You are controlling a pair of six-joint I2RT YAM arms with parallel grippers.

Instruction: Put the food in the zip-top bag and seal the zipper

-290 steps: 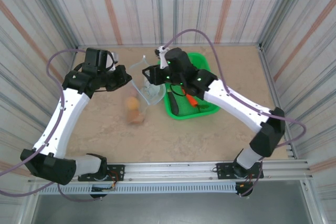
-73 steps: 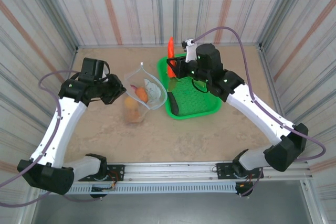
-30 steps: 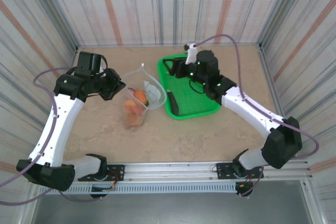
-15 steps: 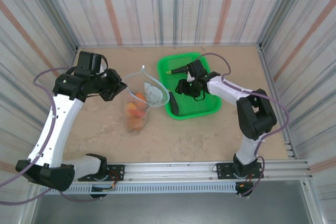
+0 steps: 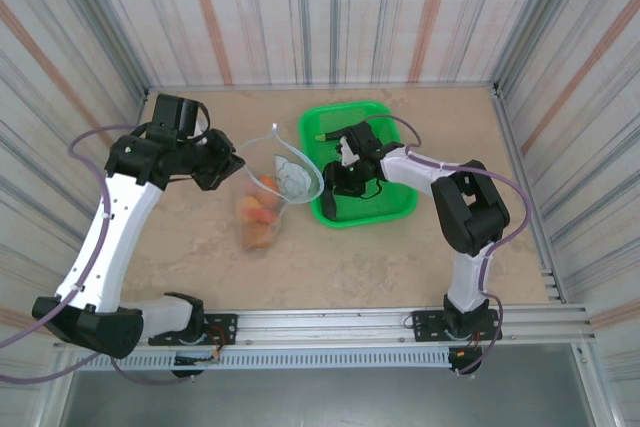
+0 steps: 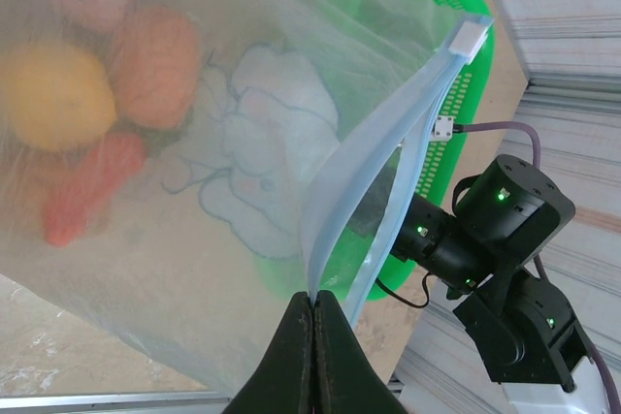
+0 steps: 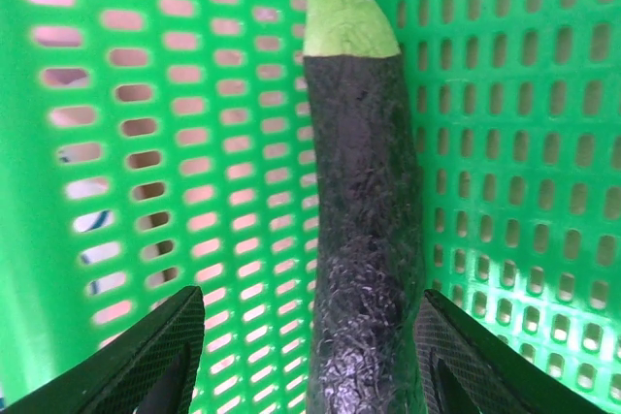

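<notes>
We are in the loading step. Our left gripper (image 6: 312,302) is pressed together on the mouth edge of the zip-top bag (image 6: 194,201). It pinches the pale blue zipper (image 6: 383,172) where its 2 lips meet and holds the mouth up, gaping toward the basket. Several pieces of food (image 6: 87,94) already lie inside the bag: 1 yellow, the others orange and reddish.

Our right gripper (image 7: 309,366) is down in the green mesh basket (image 7: 116,94). Its fingers are spread on either side of the dark cucumber (image 7: 364,191), which lies on the basket floor with its green tip pointing away from the wrist. We cannot tell whether the pads touch it. It is one of two pieces we see in the basket.

We judge the next move to be a squeeze across the cucumber's middle, then a lift clear of the basket wall and a carry to the bag's mouth. The cucumber is long, so it should go in end-first. The zipper is not yet pressed shut.
</notes>
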